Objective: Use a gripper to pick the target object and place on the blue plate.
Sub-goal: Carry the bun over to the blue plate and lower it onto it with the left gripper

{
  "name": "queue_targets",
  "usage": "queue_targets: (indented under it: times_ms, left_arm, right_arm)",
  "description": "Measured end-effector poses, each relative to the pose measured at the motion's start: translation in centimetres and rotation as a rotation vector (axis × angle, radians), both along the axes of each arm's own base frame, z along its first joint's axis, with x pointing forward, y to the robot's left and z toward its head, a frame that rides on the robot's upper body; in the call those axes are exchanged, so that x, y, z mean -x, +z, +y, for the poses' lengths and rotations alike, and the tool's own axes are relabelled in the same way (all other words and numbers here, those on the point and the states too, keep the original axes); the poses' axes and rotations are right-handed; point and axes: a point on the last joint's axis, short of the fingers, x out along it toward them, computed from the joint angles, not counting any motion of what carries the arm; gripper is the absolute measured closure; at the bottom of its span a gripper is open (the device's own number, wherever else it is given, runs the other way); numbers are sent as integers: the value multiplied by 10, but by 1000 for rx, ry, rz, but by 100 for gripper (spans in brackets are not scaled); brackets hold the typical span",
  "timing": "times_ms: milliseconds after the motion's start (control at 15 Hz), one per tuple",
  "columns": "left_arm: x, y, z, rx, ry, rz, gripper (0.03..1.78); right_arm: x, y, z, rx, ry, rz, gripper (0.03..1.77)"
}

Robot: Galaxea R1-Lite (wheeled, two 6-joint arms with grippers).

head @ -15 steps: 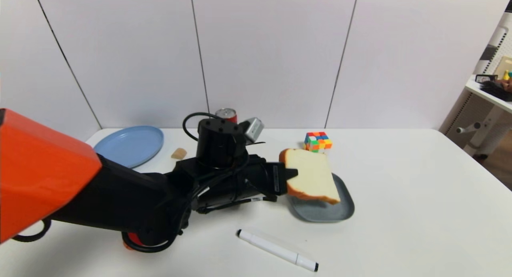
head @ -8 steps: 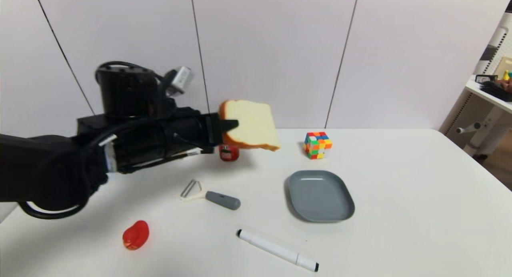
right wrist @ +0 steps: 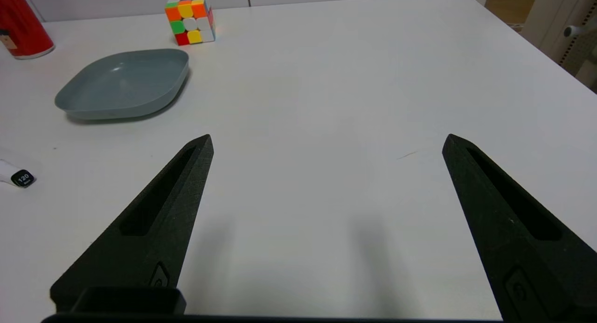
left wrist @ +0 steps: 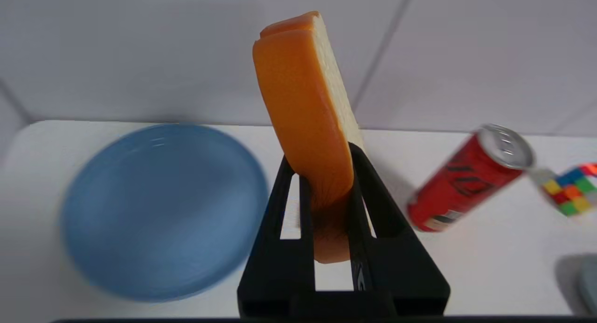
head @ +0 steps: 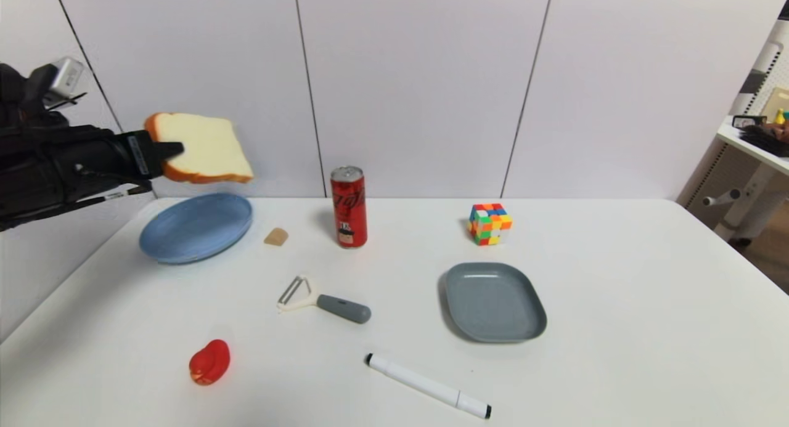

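Observation:
A thick toast slice (head: pixel 200 150) with a cream face and orange-brown crust hangs in the air at the far left, above the round light-blue plate (head: pixel 196 227). My left gripper (head: pixel 167 154) is shut on the slice's crust edge. In the left wrist view the slice (left wrist: pixel 308 108) stands on edge between the black jaws of the left gripper (left wrist: pixel 322 157), with the blue plate (left wrist: pixel 158 206) below and to one side. My right gripper (right wrist: pixel 326 143) hovers open over bare table, nothing between its fingers.
On the white table stand a red can (head: pixel 349 206), a colour cube (head: pixel 489 222), a grey-blue tray (head: pixel 495 301), a peeler (head: pixel 323 301), a marker (head: pixel 428 386), a red toy (head: pixel 209 361) and a small tan piece (head: pixel 275 236).
My left arm has carried the toast from over the grey tray up and far to the left, to above the blue plate. Its grip stayed shut.

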Motion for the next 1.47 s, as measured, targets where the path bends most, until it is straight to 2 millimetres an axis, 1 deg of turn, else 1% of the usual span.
queue_targets:
  times_ms: [133,267,533,667,933,1067,1133,1267,1467]
  left_arm:
    - [-3,-9,23,10,84,36,155]
    - [-12,-22,36,33,127,80,155]
    - [-32,-53,45,52,145,167,155]
    - [-41,-61,47,57,146,168,155]
    - [-52,-69,49,89,149,148,99]
    - [-55,-73,49,90,149,156,79]
    - [-56,-71,50,86,148,145,71]
    - [-56,-58,50,71,143,89,57]
    - [-48,-29,47,32,130,-5,42]
  right_arm:
    - [0,0,0,0,0,0,10]
    - [0,0,0,0,1,0,10]
    - [0,0,0,0,1,-1,10]
    - [0,0,0,0,0,0,10]
    - [0,0,0,0,0,0,10]
    - [0,0,0,0,0,0,10]
    - [0,0,0,0,0,0,10]
    - [0,0,0,0,0,0,10]
    - [0,0,0,0,0,0,10]
